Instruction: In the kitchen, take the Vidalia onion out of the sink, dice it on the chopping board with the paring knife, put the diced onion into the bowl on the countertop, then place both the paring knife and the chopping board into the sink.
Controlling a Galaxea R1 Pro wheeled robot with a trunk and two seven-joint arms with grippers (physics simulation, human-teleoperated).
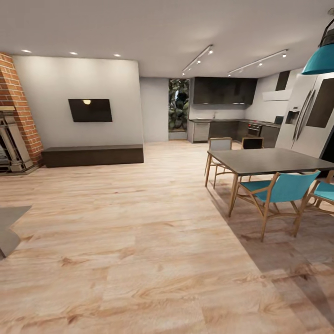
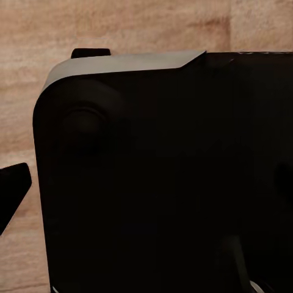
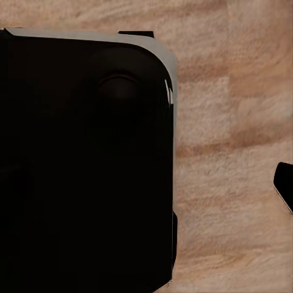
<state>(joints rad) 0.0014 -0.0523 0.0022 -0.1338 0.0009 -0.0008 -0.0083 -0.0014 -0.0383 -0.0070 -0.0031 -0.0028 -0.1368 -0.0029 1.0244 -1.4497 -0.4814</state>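
Note:
The kitchen [image 1: 225,109] lies far ahead, right of centre in the head view, with black upper cabinets and dark lower cabinets under a grey countertop [image 1: 222,121]. It is too far away to make out the sink, Vidalia onion, chopping board, paring knife or bowl. Both wrist views look down at my black base [image 2: 165,177] [image 3: 85,165] over the wood floor. A dark tapered tip [image 2: 12,189] [image 3: 284,186] juts in at each wrist picture's edge. I cannot tell whether it is a finger.
A dark dining table [image 1: 273,160] with teal chairs [image 1: 278,190] stands on the right, beside a steel fridge [image 1: 308,116]. On the left are a brick fireplace [image 1: 14,116], a wall TV [image 1: 90,110] and a low bench [image 1: 93,155]. Wood floor [image 1: 153,195] runs between them toward the kitchen.

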